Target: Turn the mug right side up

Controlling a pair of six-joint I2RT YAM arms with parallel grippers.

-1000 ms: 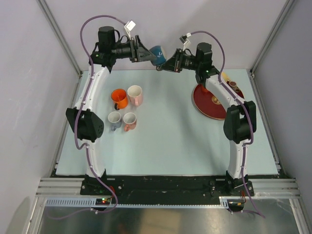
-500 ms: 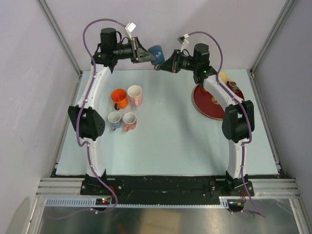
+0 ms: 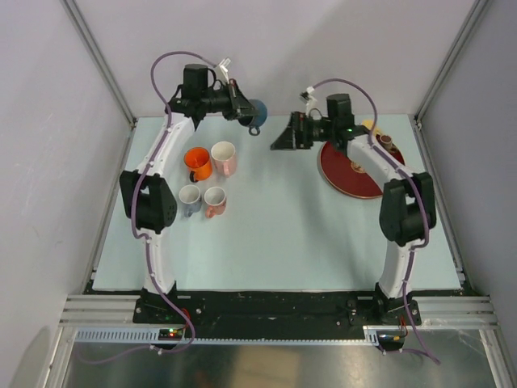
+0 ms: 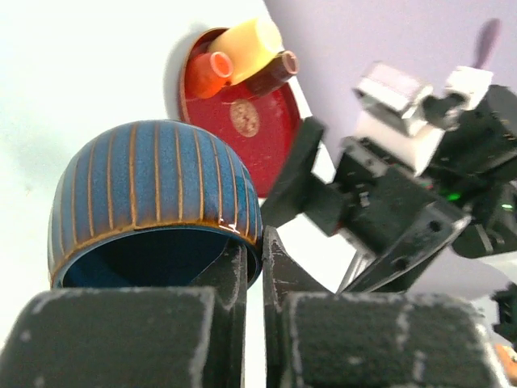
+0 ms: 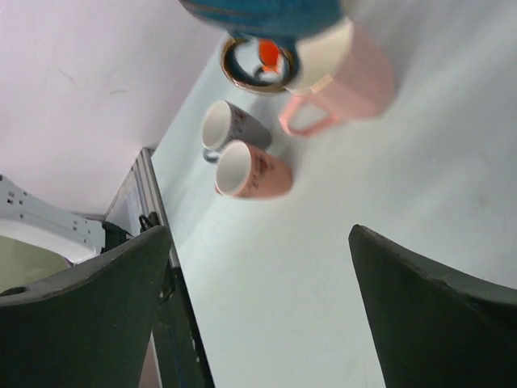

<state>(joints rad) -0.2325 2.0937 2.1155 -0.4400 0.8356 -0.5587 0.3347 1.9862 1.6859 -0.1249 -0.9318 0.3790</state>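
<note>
The mug is dark blue with thin orange stripes and hangs in the air over the table's far edge. My left gripper is shut on its rim. In the left wrist view the mug shows its open mouth toward the camera, with the rim wall pinched in the left gripper. My right gripper stands open and empty to the right of the mug, apart from it. The right wrist view shows the mug's underside and ring handle above the wide-open right gripper.
An orange mug, a pink-and-white mug, a grey mug and a small pink mug stand upright at the left. A red plate with small cups on it lies at the far right, under the right arm.
The right gripper has opened, let go of the blue mug and drawn back to the right. The left gripper has shut on the rim and now carries the mug alone.
</note>
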